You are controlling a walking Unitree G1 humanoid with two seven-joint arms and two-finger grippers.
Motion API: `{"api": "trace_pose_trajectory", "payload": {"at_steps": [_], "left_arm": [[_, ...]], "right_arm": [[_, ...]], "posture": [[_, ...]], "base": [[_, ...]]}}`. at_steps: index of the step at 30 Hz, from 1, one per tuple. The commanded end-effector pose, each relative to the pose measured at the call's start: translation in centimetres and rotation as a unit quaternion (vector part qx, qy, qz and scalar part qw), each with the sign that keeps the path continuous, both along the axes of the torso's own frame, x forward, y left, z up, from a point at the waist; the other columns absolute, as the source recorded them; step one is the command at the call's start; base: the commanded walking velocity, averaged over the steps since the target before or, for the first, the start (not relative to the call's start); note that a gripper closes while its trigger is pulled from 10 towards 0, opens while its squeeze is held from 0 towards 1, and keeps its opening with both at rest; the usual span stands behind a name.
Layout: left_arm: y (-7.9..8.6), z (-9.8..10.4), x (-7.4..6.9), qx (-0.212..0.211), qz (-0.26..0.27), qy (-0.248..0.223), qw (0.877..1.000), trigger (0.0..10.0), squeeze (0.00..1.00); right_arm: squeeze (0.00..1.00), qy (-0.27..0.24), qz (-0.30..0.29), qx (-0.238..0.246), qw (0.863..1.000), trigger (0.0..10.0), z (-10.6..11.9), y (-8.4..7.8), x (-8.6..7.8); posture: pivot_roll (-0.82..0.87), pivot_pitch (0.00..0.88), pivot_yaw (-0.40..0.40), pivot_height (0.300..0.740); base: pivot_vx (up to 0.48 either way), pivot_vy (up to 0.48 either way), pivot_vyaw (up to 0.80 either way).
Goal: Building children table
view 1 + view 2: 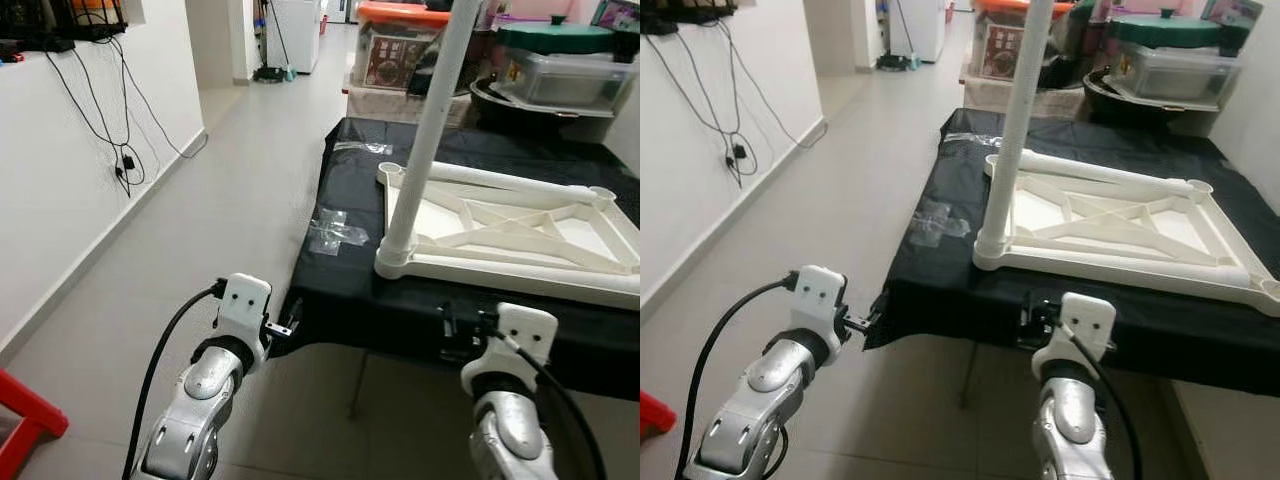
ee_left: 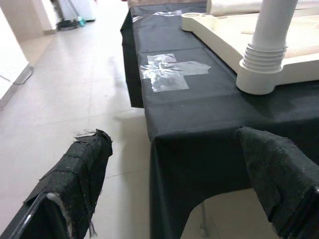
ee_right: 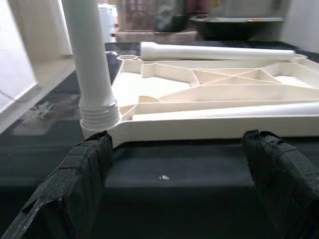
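- You are in a home, in a long hallway with a pale tiled floor (image 1: pixel 230 200) and white walls.
- Black cables (image 1: pixel 120 110) hang down the wall to a plug near the floor.
- Far down the hall stands a white fridge (image 1: pixel 295 30).
- Beside you is a counter (image 1: pixel 350 290) with a black cloth over it.
- Behind it, plastic storage boxes (image 1: pixel 395 45) and a big pot with a green lid (image 1: pixel 555 40) are piled up, like things kept in a house.
- A red plastic stool (image 1: pixel 25 415) sits on the floor.
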State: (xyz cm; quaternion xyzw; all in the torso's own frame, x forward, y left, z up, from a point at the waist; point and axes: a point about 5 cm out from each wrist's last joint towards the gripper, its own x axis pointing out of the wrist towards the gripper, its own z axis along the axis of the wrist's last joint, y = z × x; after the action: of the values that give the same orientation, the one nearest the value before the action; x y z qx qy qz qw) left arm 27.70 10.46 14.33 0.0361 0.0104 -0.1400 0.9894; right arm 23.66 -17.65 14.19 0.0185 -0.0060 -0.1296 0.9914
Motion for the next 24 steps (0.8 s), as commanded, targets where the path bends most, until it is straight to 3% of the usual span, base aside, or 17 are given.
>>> {"api": "trace_pose_trajectory", "payload": {"at_steps": [1,12,17,24], "left_arm": [[-0.1,-0.7,-0.1,0.002,0.004,0.013,1.000,10.0,0.00],[1.0,0.3,0.7,-0.006,0.026,-0.009,1.000,10.0,0.00],[3.4,2.1,1.6,0.003,0.103,-0.052,0.993,10.0,0.00],[4.0,2.1,1.8,0.012,0.118,-0.056,0.991,10.0,0.00]], "right_arm": [[0.00,0.003,0.002,0.000,1.000,10.0,-0.2,0.1,-0.2],[0.00,0.000,0.004,0.004,1.000,10.0,-0.1,0.1,0.2],[0.00,-0.008,-0.003,-0.003,1.000,10.0,0.3,-0.4,0.4],[0.00,-0.017,-0.020,-0.010,1.000,10.0,0.7,-1.3,0.7]], "posture": [[0.13,0.046,-0.063,0.740],[0.13,0.044,-0.065,0.740],[0.13,0.046,-0.070,0.740],[0.14,0.045,-0.072,0.740]], "base": [[0.000,0.000,0.00],[0.000,0.000,0.00],[0.000,0.000,0.00],[0.000,0.000,0.00]]}}
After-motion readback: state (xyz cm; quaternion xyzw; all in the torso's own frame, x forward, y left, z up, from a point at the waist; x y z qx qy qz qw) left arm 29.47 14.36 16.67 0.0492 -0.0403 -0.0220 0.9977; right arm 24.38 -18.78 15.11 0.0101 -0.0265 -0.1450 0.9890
